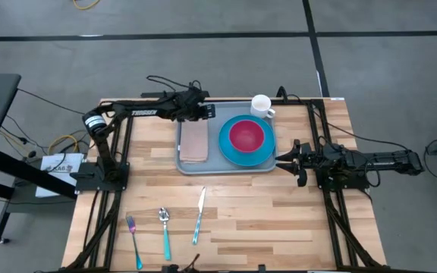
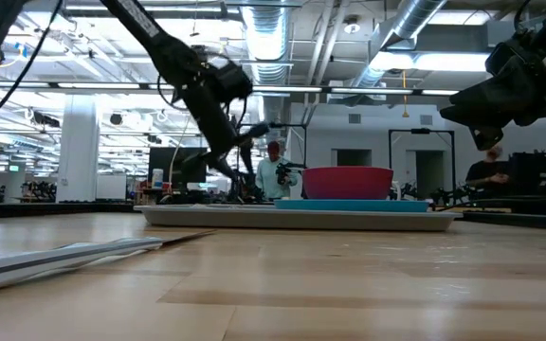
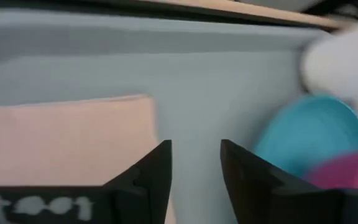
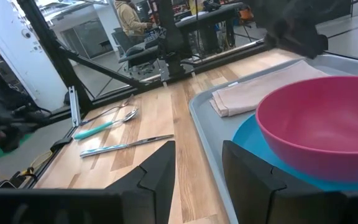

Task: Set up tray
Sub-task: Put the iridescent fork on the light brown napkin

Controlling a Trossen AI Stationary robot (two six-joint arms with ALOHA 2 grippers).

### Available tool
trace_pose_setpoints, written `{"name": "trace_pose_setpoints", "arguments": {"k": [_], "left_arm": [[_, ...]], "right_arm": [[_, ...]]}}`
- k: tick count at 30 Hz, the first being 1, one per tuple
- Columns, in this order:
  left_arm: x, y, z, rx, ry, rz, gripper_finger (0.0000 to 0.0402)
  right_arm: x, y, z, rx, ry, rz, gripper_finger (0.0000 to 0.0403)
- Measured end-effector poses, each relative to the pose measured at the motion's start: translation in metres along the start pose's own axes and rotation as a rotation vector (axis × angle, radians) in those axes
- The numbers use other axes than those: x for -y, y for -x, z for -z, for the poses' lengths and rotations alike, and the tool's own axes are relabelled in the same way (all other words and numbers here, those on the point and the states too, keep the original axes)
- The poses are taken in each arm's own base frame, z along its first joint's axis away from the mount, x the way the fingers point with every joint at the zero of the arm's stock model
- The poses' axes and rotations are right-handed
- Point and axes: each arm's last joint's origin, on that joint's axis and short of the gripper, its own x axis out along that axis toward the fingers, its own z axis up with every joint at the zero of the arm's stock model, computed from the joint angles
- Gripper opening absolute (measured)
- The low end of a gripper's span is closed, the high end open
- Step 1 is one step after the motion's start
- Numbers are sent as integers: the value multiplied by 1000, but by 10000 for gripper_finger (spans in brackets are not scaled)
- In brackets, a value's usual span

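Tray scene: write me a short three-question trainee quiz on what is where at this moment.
1. True or false: the pink bowl sits on the blue plate.
2. Which lies on the tray beside the plate: A) napkin B) fork C) white mug?
3. How many utensils lie on the table off the tray?
Key: 1 true; 2 A and C; 3 three: fork, spoon, knife.

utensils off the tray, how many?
3, all on the bare table nearer its front edge than the tray: fork at left, spoon in the middle, knife at right. None seem hidden.
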Motion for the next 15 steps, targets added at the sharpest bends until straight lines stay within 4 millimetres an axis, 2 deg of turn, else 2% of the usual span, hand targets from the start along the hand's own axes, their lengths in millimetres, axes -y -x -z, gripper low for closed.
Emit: {"name": "trace_pose_setpoints", "arguments": {"k": [5, 11, 15], "left_arm": [[25, 48, 16, -16, -166, 56, 126], [49, 133, 67, -72, -329, 94, 126], [51, 186, 106, -101, -301, 108, 126]], "right_arm": [[0, 0, 0, 0, 0, 0, 123], [0, 0, 0, 0, 0, 0, 123], [0, 0, 0, 0, 0, 0, 123]]}}
